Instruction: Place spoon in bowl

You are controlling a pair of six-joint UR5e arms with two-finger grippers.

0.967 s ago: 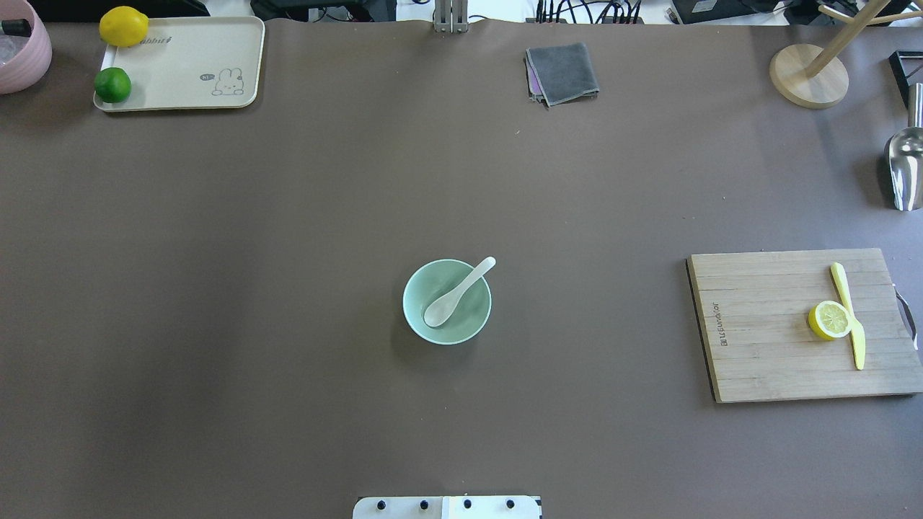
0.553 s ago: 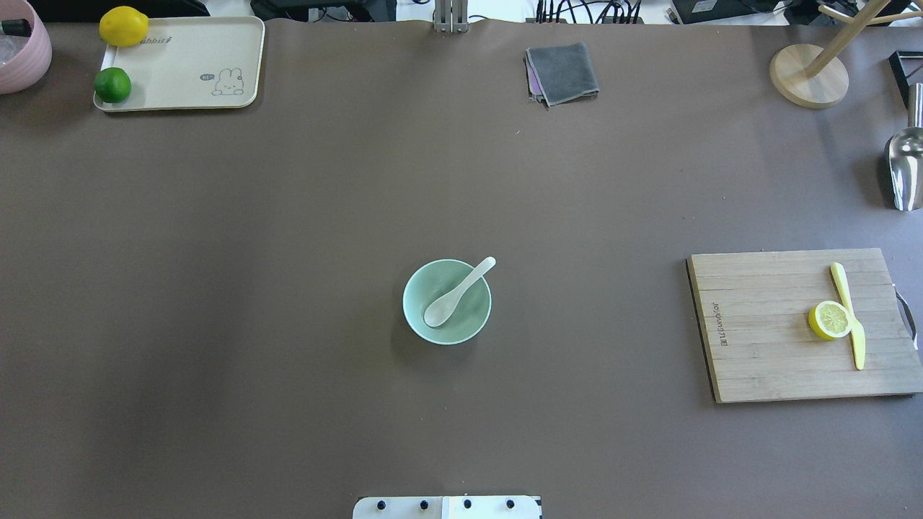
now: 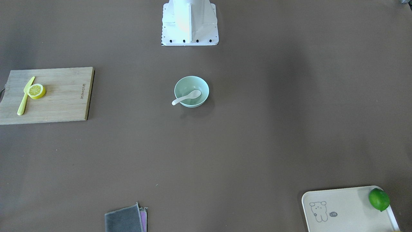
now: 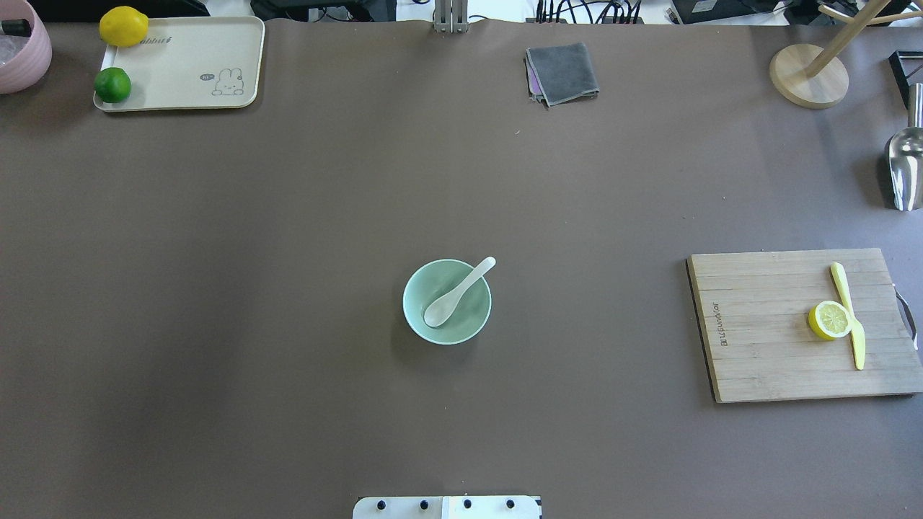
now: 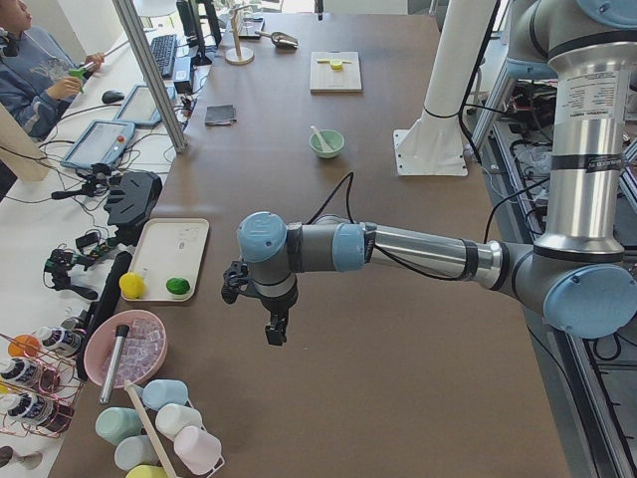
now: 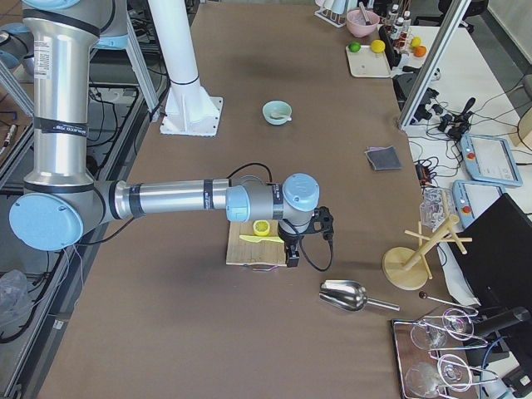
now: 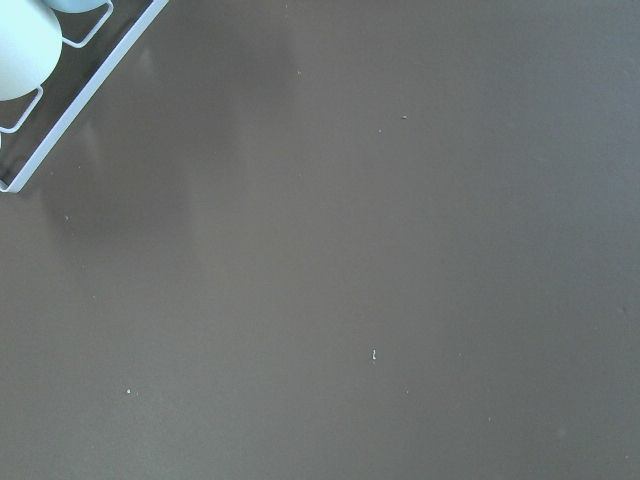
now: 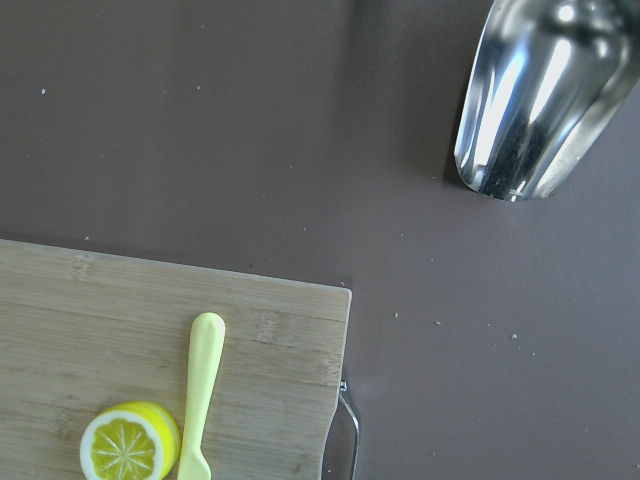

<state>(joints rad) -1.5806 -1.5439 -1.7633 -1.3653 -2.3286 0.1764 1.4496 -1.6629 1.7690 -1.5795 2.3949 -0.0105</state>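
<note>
I work in a robotics lab. Teach pendants (image 6: 488, 160) and a seated operator (image 5: 30, 62) sit past the far edge of my worktop (image 4: 216, 288).

Count, one each: pale mint-green round bowl (image 4: 470, 318), glossy white soup spoon (image 4: 458, 292), bamboo cutting board (image 4: 764, 324), slim yellow plastic knife (image 4: 857, 349), cut lemon half (image 4: 829, 319), cream rectangular tray (image 4: 180, 65), whole yellow lemon (image 4: 123, 26), green lime (image 4: 112, 84), folded grey cloth (image 4: 562, 72), steel scoop (image 4: 905, 169), round-based wooden stand (image 4: 807, 76), pink round bowl (image 4: 25, 61). Bowls total: 2.

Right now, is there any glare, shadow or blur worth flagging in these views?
Right wrist view: bright glare streaks on the metal scoop. Front-facing view: the robot base is washed out. Overhead view: sharp, the bowl casts a soft shadow, the spoon clearly readable.
</note>
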